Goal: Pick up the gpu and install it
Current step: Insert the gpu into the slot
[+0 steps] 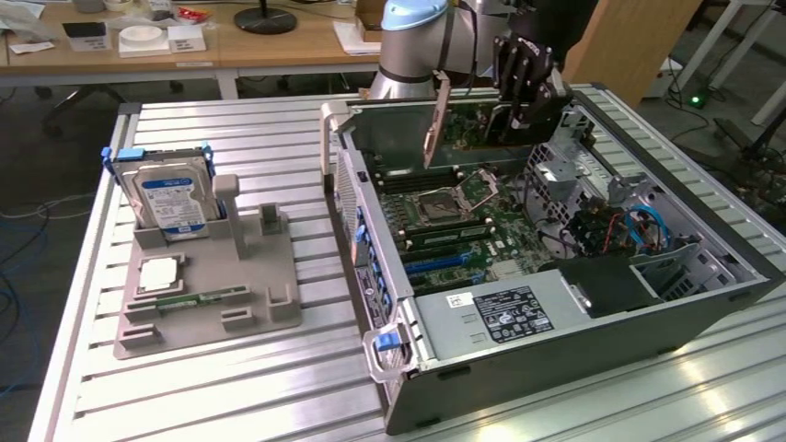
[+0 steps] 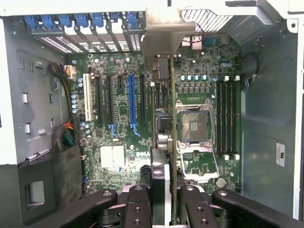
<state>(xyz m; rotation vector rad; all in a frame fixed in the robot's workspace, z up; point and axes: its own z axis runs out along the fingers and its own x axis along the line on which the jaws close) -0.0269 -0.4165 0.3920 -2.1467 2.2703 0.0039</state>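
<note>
The gpu (image 1: 477, 124), a green card with a silver bracket at one end, hangs on edge above the open computer case (image 1: 687, 304). My gripper (image 1: 528, 97) is shut on its upper edge. In the wrist view the gpu (image 2: 174, 118) shows edge-on, its bracket toward the case's rear slot openings. My gripper (image 2: 172, 187) clamps it between black fingers (image 2: 159, 178). The card floats over the motherboard (image 2: 118, 156), between the CPU socket (image 2: 192, 121) and the row of expansion slots. The blue slot (image 2: 131, 102) lies a little to one side of the card's line.
On the exterior view's left, a grey fixture tray (image 1: 264, 308) holds a silver hard drive (image 1: 172, 198), a CPU chip (image 1: 160, 273) and a small memory stick (image 1: 202, 298). The case lies on a slatted aluminium table (image 1: 234, 387). Cables and a drive cage (image 1: 614, 230) fill the case's right side.
</note>
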